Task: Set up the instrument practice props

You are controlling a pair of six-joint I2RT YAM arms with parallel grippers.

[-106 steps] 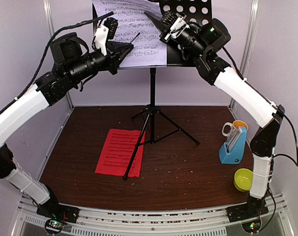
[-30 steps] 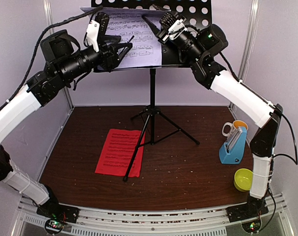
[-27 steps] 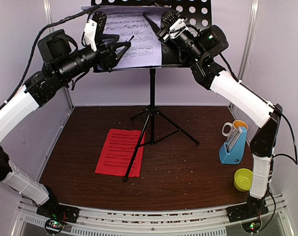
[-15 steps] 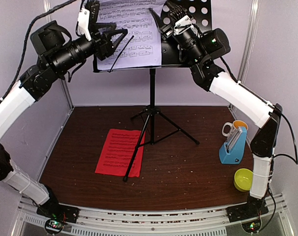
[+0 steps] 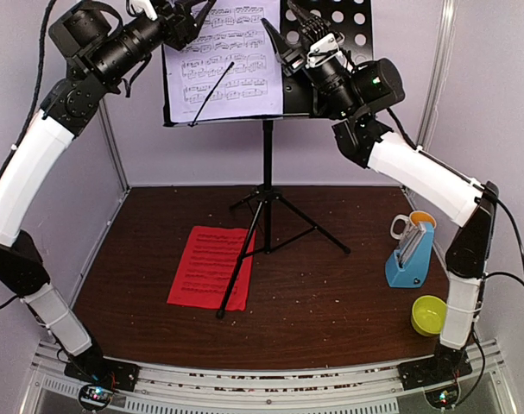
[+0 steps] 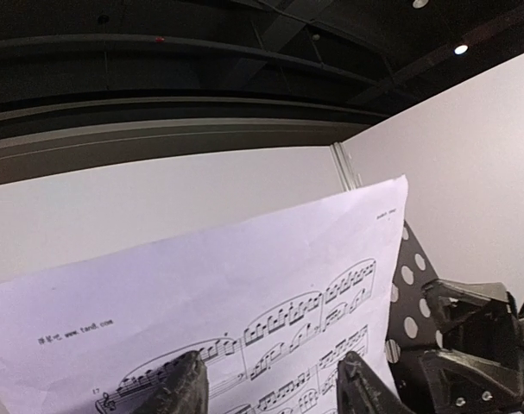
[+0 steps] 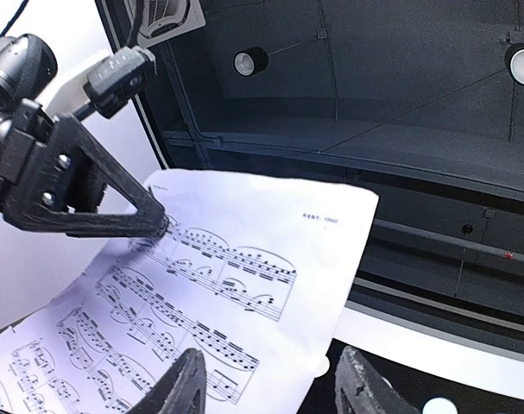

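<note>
The white music sheet (image 5: 223,60) stands flat against the black perforated music stand (image 5: 339,21), whose tripod legs (image 5: 270,211) rest on the brown table. My left gripper (image 5: 186,15) is open at the sheet's top left corner; in its wrist view the sheet (image 6: 244,293) lies just beyond the spread fingers (image 6: 179,392). My right gripper (image 5: 280,17) is open at the sheet's top right edge, and its own view shows the sheet (image 7: 244,285) with a left fingertip (image 7: 154,226) touching it. The red music sheet (image 5: 211,267) lies flat on the table. The blue metronome (image 5: 411,254) stands at the right.
A white mug (image 5: 402,226) stands right behind the metronome, and a small yellow bowl (image 5: 428,315) sits in front of it near the right arm's base. White walls close in the table at the back and on both sides.
My left arm has risen to the sheet's top left corner. The white sheet has gone from sagging and tilted to upright on the stand. My right gripper has shifted slightly up.
</note>
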